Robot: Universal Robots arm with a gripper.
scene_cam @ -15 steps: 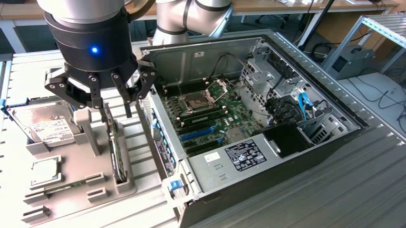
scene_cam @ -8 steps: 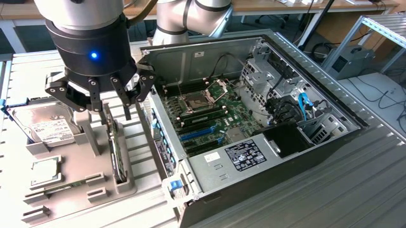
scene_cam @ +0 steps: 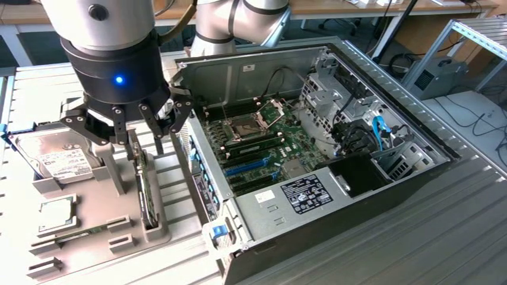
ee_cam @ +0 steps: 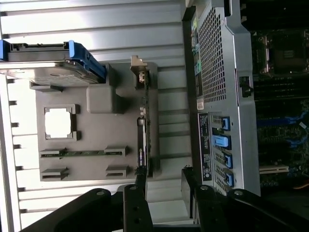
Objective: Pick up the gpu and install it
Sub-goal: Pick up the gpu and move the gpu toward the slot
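Note:
The gpu (scene_cam: 146, 196) stands on its long edge in a slot of the grey parts tray (scene_cam: 95, 196), a thin dark card. In the wrist view the gpu (ee_cam: 143, 121) runs as a narrow line with its silver bracket at the far end. My gripper (scene_cam: 142, 145) hangs just above the card's upper end, open, nothing between its fingers. In the wrist view my gripper (ee_cam: 164, 186) shows one finger (ee_cam: 140, 183) in line with the card's near end, while the gap lies toward the computer case.
The open computer case (scene_cam: 333, 77) lies close beside the tray, its motherboard with blue slots (scene_cam: 246, 169) exposed. On the tray (ee_cam: 101, 96) are a hard drive (scene_cam: 51, 157) with blue rails, a square processor chip (ee_cam: 59, 122) and a memory stick (ee_cam: 79, 153).

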